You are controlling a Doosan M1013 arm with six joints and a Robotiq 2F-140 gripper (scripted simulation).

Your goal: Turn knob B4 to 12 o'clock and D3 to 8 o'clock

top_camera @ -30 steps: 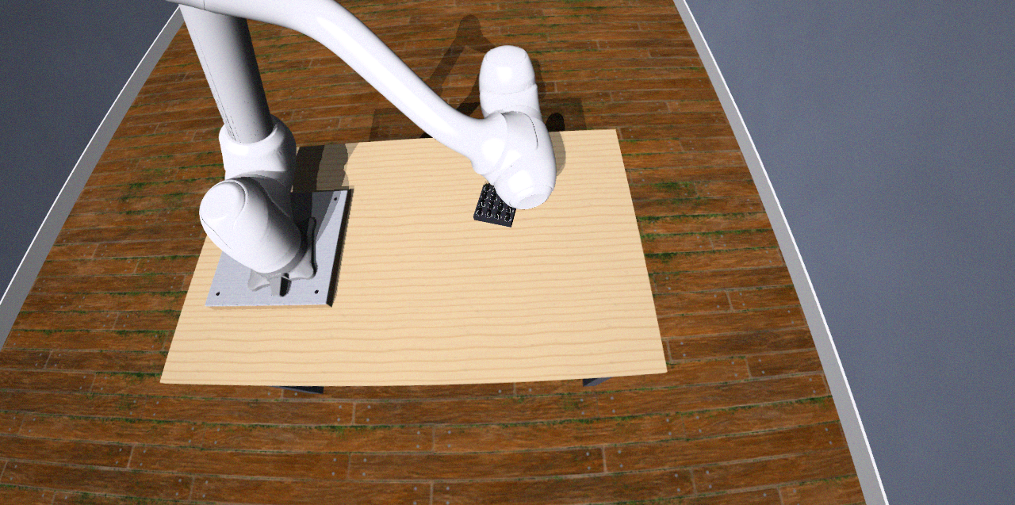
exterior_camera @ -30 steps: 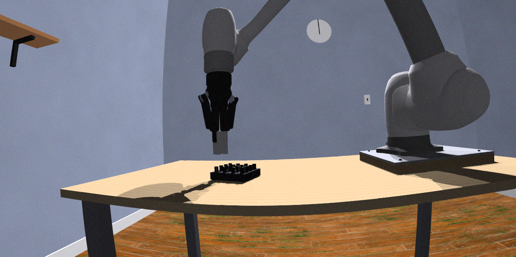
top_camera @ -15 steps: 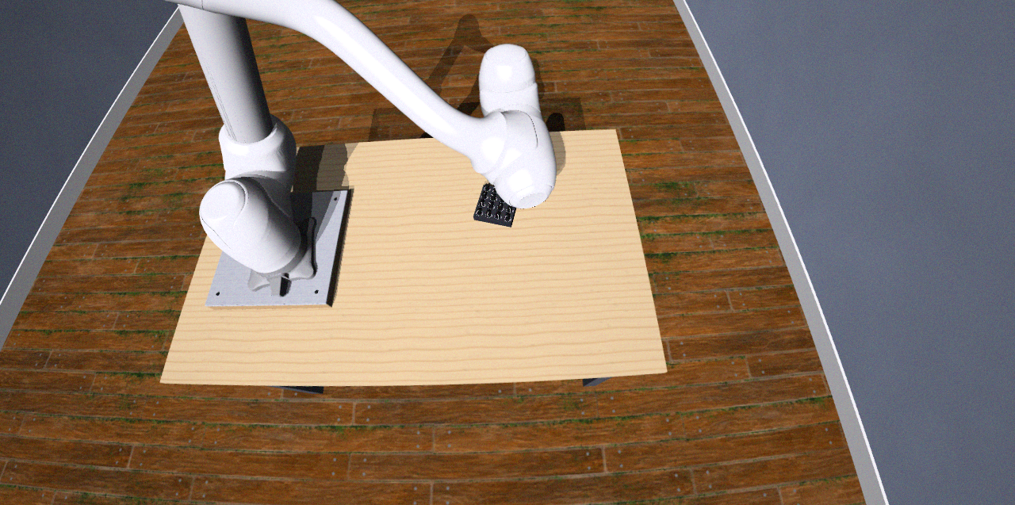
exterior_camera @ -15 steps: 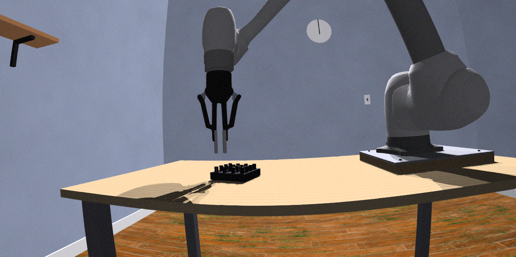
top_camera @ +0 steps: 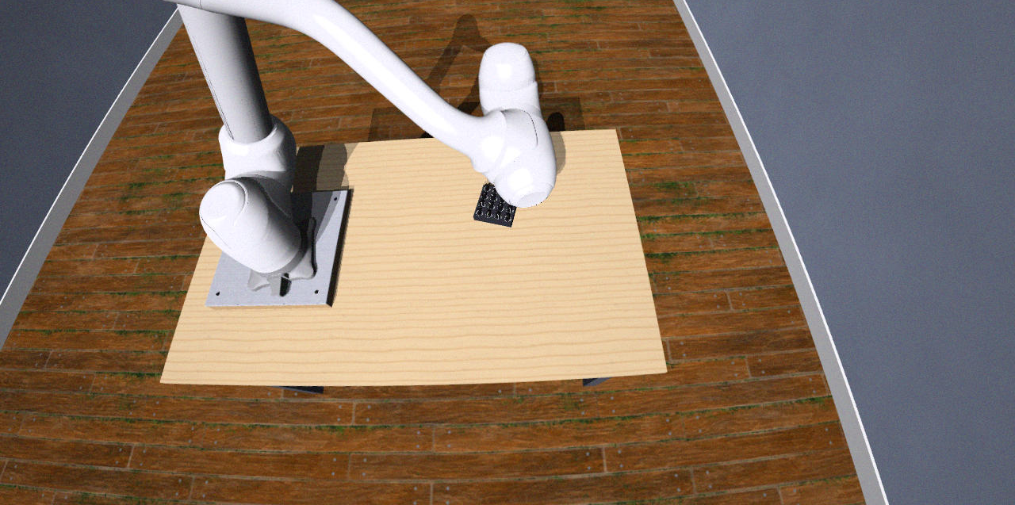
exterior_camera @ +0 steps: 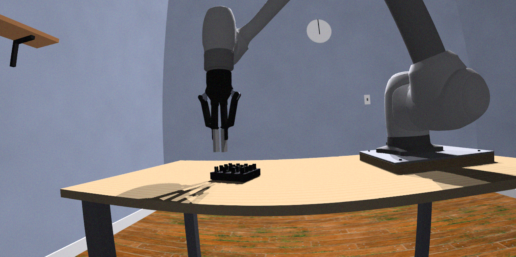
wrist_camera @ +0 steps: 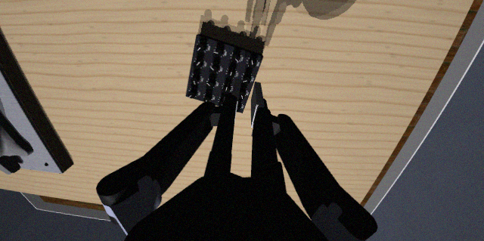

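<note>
The black knob box (top_camera: 494, 205) stands on its feet on the wooden table, right of the middle; it also shows in the side view (exterior_camera: 235, 173) and in the wrist view (wrist_camera: 224, 69). Its knobs are too small and blurred to read their white lines or names. My gripper (exterior_camera: 220, 149) hangs straight down, well above the box's left end in the side view, touching nothing. Its fingers stand close together with only a narrow slit and nothing between them. In the wrist view the fingertips overlap the box's near edge. In the overhead view the wrist hides the gripper.
The arm's grey base plate (top_camera: 273, 253) is bolted at the table's left side, seen also in the side view (exterior_camera: 425, 156). The table's far edge lies close behind the box. A wall shelf (exterior_camera: 21, 33) hangs at upper left.
</note>
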